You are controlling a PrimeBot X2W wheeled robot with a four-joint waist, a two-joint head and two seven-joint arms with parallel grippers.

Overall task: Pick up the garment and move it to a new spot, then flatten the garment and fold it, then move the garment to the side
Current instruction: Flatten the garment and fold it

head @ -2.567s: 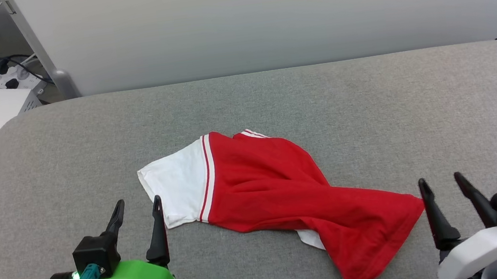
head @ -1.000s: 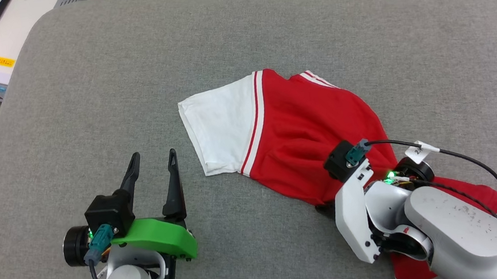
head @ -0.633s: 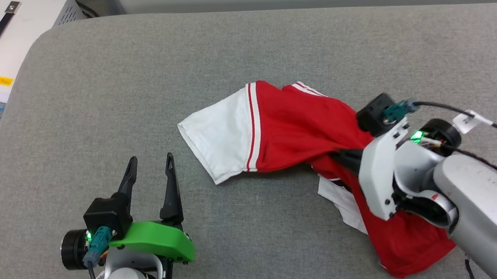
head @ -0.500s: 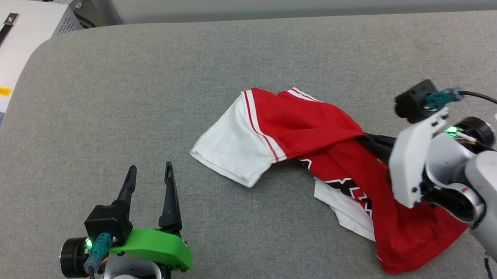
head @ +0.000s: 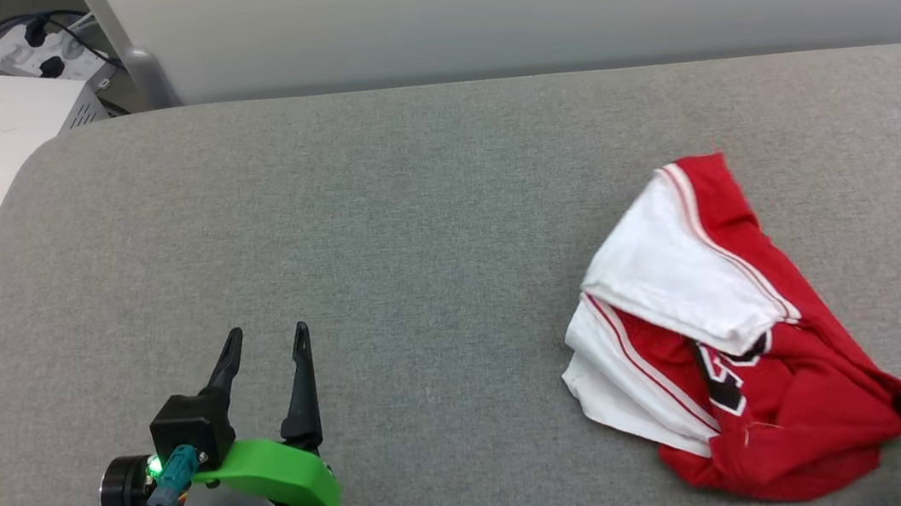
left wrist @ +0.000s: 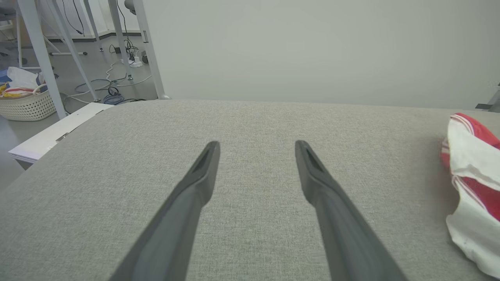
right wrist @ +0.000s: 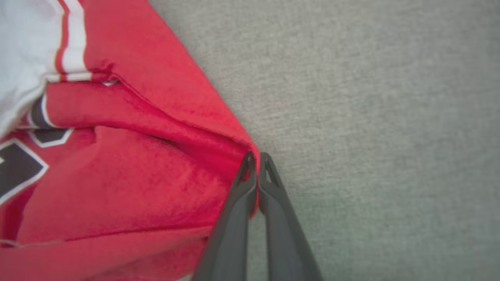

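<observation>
Here, right tool [right wrist: 257, 158] clamped on bunched garment [head: 779, 406], left tool [head: 267, 336] spread wide, apparently above grey surface [head: 413, 232].

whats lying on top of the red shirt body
A white sleeve is folded over the garment, covering part of its black lettering. Some of the print is showing.

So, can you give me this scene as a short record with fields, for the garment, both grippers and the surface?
garment: crumpled in a heap on the right part of the surface, white sleeve on top, black print partly showing
right gripper: shut on a red edge of the garment
left gripper: open, holding nothing, apart from the garment
surface: grey, padded
box: white, beside the surface's far left corner
</observation>
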